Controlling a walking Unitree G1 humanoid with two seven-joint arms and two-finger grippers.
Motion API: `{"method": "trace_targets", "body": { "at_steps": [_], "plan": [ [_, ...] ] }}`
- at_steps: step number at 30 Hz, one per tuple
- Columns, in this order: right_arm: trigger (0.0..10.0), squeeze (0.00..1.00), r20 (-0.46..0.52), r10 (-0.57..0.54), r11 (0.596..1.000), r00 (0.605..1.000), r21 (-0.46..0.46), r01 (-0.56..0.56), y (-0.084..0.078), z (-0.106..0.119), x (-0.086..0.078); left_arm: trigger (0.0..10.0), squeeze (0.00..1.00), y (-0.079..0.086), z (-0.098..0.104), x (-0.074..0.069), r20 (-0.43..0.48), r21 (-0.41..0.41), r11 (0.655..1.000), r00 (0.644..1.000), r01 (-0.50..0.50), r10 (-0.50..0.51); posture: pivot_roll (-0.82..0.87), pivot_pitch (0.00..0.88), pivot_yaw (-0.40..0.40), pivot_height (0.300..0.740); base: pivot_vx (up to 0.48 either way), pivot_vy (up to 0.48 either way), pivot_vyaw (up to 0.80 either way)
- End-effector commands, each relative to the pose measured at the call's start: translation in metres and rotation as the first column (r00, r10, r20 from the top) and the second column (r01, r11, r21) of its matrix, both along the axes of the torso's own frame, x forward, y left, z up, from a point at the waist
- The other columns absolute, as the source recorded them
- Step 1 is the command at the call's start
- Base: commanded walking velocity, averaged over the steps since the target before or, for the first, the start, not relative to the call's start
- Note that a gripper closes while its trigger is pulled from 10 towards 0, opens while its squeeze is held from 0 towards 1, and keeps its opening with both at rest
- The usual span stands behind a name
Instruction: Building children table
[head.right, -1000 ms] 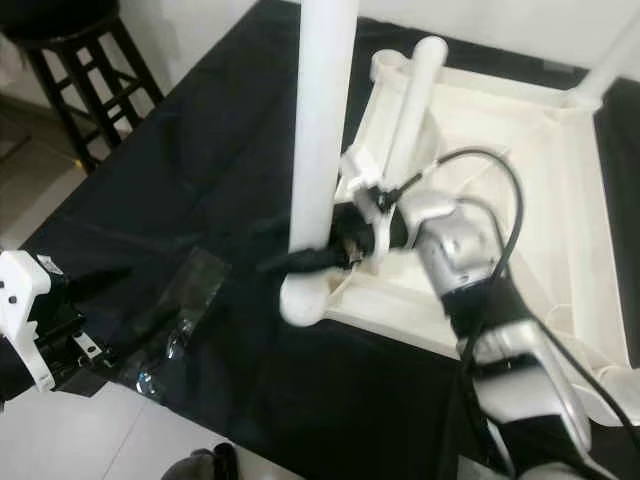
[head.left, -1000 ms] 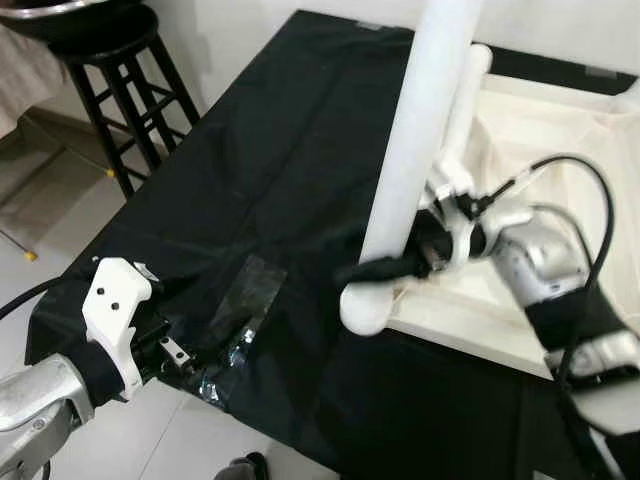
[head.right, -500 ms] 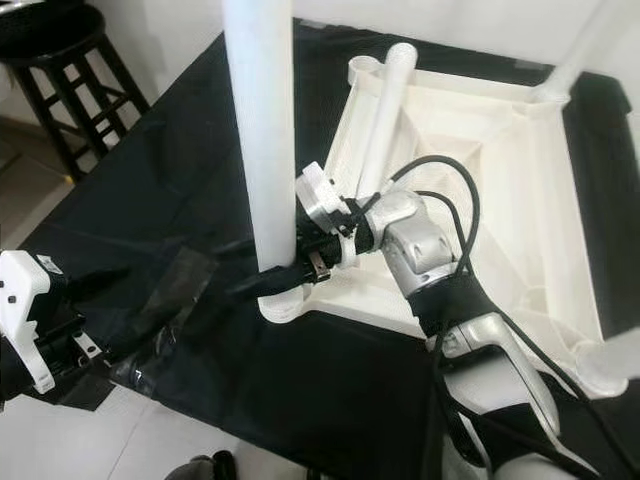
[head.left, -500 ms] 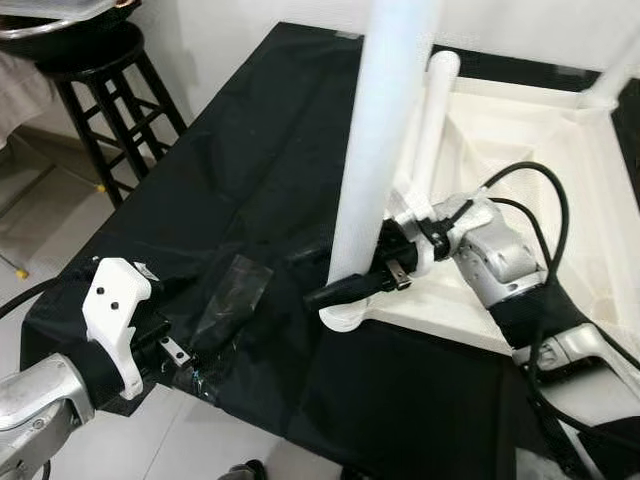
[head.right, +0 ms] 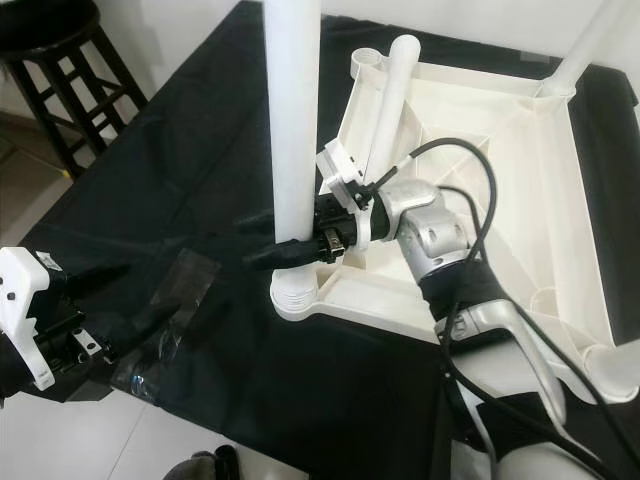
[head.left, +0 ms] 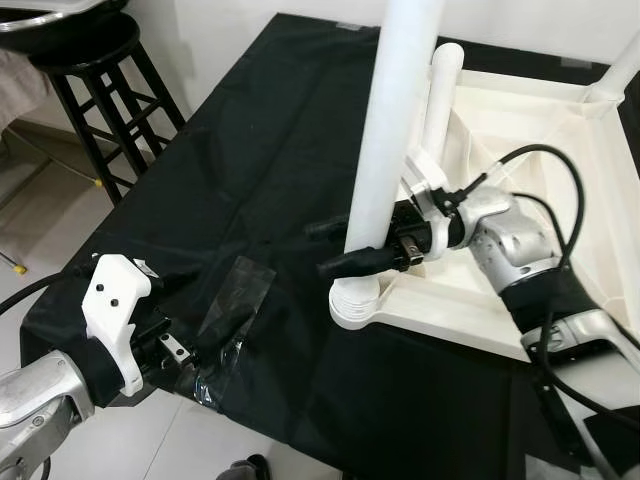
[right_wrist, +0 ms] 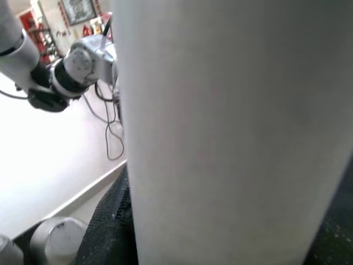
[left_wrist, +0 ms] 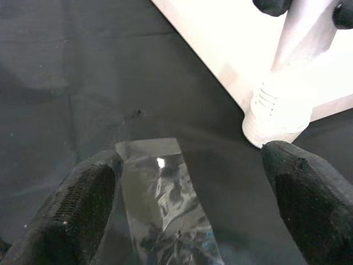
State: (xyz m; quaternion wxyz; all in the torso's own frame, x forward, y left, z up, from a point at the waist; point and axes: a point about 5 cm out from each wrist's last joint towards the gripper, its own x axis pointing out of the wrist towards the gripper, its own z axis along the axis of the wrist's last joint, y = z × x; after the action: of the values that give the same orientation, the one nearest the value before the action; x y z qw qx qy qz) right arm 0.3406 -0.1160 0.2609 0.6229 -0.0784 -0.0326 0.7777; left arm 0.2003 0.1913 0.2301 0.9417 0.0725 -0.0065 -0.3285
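Note:
The white tabletop [head.left: 520,130] lies upside down on a black cloth. A white table leg [head.left: 385,150] stands upright at the tabletop's near-left corner socket [head.left: 355,302], with a few threads showing above it [left_wrist: 266,99]. My right gripper [head.left: 325,249] is shut on this leg low down, one black finger on each side; in the right wrist view the leg [right_wrist: 231,132] is very close. My left gripper [left_wrist: 193,204] hovers open over a clear plastic wrapper [left_wrist: 165,210] near the cloth's front-left edge.
A second white leg [head.left: 440,90] lies on the upturned tabletop, and another leg [head.left: 622,65] stands at its far right corner. A black stool [head.left: 100,70] stands on the floor at the far left. The cloth's edge [head.left: 60,300] drops off beside my left gripper.
The leg in my right gripper has stayed upright, its base still over the corner socket. The left gripper stayed put. The camera shifted slightly.

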Motion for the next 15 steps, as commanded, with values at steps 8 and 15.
{"method": "trace_targets", "body": {
  "at_steps": [8, 15],
  "plan": [
    [10.0, 0.00, -0.075, -0.149, 0.975, 0.986, -0.175, 0.134, -0.009, -0.056, 0.007, 10.0, 0.00, 0.000, -0.002, -0.003, -0.021, 0.018, 1.000, 1.000, 0.004, -0.003, 0.14, 0.331, -0.006, 0.740, 0.000, 0.000, 0.00],
    [10.0, 0.00, 0.013, -0.047, 0.972, 0.999, -0.228, 0.049, -0.001, -0.065, -0.008, 10.0, 0.00, 0.000, -0.003, -0.003, -0.021, 0.016, 1.000, 1.000, 0.004, -0.003, 0.13, 0.318, -0.009, 0.740, 0.000, 0.000, 0.00]
  ]
}}
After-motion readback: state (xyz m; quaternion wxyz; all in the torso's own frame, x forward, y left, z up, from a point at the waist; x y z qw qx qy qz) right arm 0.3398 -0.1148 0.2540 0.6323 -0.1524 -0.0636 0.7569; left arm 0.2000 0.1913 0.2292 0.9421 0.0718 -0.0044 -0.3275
